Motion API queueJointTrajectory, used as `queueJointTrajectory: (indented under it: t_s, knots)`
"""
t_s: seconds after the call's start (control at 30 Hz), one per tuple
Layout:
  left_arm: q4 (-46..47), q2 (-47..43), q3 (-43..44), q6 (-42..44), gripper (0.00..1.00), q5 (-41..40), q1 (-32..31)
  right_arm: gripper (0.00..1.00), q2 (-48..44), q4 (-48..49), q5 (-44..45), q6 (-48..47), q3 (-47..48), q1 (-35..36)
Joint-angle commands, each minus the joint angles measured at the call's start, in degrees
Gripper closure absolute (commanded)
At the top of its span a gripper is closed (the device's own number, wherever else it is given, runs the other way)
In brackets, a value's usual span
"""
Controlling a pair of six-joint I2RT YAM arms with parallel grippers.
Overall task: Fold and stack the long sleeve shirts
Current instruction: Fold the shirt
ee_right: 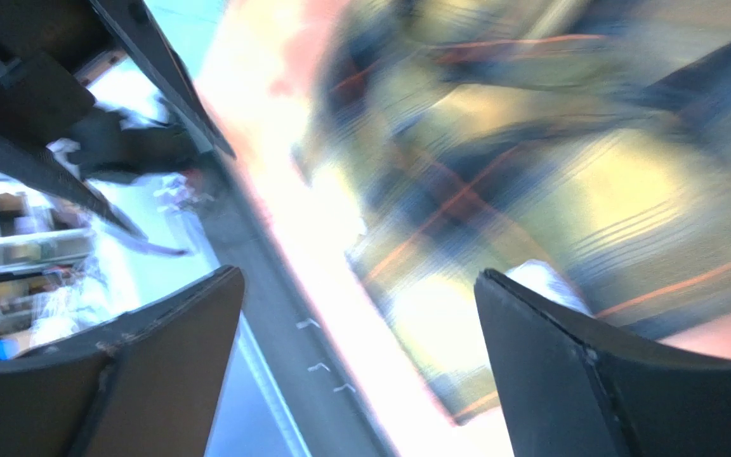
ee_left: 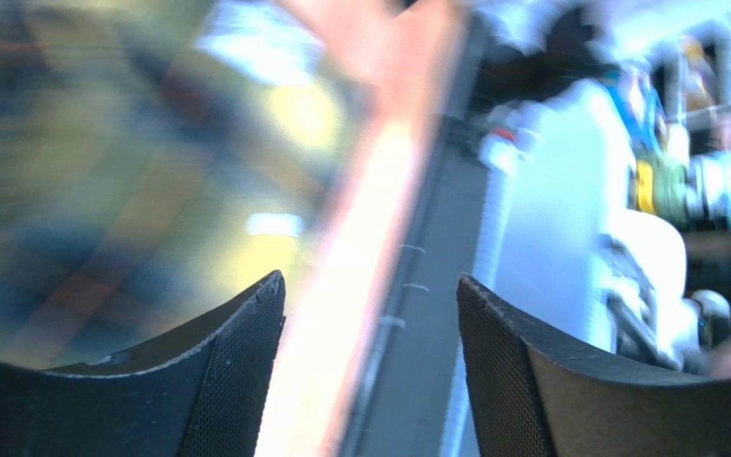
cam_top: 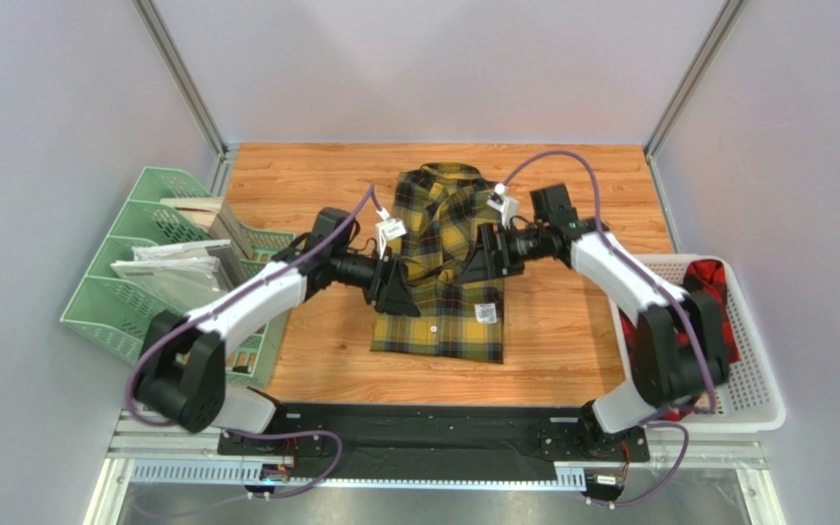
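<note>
Bolted along the near edge, one black base plate [cam_top: 435, 421] is carrying two arms, both reaching inward over the wooden table [cam_top: 567, 328]. Two shirts are showing. One, the yellow-and-black checked shirt [cam_top: 446, 317], is lying rumpled and full length, only its sleeves folded in, at the table's middle, collar toward the far edge. The other, the red-and-black checked shirt [cam_top: 709, 279], is sitting bunched in the one white basket [cam_top: 759, 383] off the table's right side. One green rack [cam_top: 118, 295] is standing at the left, holding papers.

The left gripper [cam_top: 395, 293] is hovering at the yellow shirt's left edge and the right gripper [cam_top: 482, 260] over its right half. Both wrist views, though blurred, are showing each pair of fingers spread apart with nothing between them.

One small white label [cam_top: 486, 313] is lying on the shirt's lower right; its print is too small to read.

Bare wood is running along both sides of the yellow shirt and behind its collar, while its hem is lying near the front edge.
</note>
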Motion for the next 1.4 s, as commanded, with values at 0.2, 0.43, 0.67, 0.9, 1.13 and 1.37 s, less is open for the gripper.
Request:
queueJointTrajectory:
  t_s: [0.2,0.43,0.67,0.9,1.13,1.37]
  knots:
    - [20.2,-6.3,-14.9,-19.7,0.01,5.1,-11.3,0.0,-15.4,33.0,-7.4,29.9,-29.0,12.8]
    - [21.0,11.2,-11.8,-19.7,0.02,4.5,-9.4,0.0,-6.0,36.8,-7.1,27.2,-32.6,11.4]
    - [17.4,24.0,-9.4,-15.9,0.04,5.1,-4.2,0.01,8.1,30.5,-8.2,22.1,-32.0,7.1]
    - [5.9,12.2,-10.1,-5.3,0.05,7.6,-3.3,0.02,13.8,16.3,-7.0,11.2,-27.9,2.3]
    - [-2.1,8.2,-11.0,-2.4,0.05,1.7,1.8,0.04,11.7,4.4,-9.1,5.2,-23.4,-1.7]
    - [-9.4,-14.0,-5.7,11.5,0.13,-7.8,0.0,0.3,-8.9,7.2,-8.9,11.7,-18.8,-1.6]
